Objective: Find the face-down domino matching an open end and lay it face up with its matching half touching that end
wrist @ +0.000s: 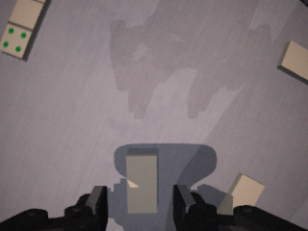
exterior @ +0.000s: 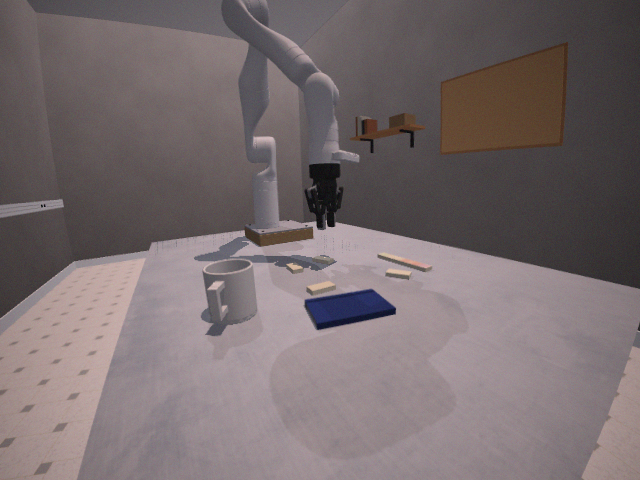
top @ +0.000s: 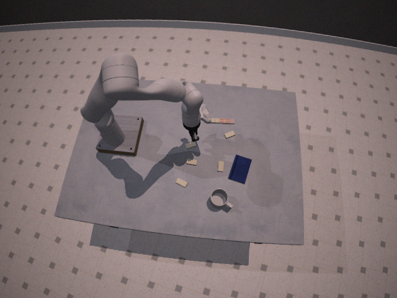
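My gripper [top: 195, 138] hangs above the table with its fingers partly open and nothing between them. Straight below it a face-down cream domino [top: 190, 144] lies flat in the arm's shadow. In the wrist view this domino [wrist: 142, 180] shows between the two fingers, and the side view shows the gripper [exterior: 325, 224] well above the domino [exterior: 324, 259]. The face-up line of dominoes [top: 222, 120] lies to the back right. A face-up domino with four green pips on one half [wrist: 21, 24] shows at the wrist view's top left.
Other face-down dominoes lie near the line [top: 229, 134], in front of the gripper [top: 191, 162], beside the book [top: 220, 166] and further forward [top: 181, 182]. A blue book [top: 240, 169] lies to the right. A grey mug [top: 219, 197] stands near the front. The arm's base [top: 120, 135] is at the left.
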You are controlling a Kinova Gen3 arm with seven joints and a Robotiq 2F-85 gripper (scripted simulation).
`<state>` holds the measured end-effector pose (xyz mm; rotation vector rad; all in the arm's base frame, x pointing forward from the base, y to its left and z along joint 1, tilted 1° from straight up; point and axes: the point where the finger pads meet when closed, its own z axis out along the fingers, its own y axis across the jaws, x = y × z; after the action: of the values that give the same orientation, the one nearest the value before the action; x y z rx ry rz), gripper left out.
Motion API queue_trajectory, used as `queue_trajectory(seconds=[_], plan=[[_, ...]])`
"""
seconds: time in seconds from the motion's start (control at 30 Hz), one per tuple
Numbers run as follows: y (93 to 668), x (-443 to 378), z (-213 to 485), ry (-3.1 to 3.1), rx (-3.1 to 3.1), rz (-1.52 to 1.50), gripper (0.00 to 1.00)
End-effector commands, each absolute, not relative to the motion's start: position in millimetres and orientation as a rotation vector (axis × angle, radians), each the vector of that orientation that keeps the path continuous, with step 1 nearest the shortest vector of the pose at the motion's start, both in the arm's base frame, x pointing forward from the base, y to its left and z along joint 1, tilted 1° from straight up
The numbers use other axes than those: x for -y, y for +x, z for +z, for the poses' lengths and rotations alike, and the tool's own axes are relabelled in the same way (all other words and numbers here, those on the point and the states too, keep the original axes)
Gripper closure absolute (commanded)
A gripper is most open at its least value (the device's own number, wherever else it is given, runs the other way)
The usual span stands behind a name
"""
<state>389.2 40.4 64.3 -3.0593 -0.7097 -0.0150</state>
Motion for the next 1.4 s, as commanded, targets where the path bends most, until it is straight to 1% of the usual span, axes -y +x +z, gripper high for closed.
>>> queue_trajectory(seconds=[0.0, 0.97, 1.37], plan=[[390, -40, 65, -3.06, 0.71, -0.017, 0.53], [390, -40, 63, -3.06, 0.71, -0.016, 0.53], [390, -40, 49, -3.06, 0.712, -0.014, 0.53]])
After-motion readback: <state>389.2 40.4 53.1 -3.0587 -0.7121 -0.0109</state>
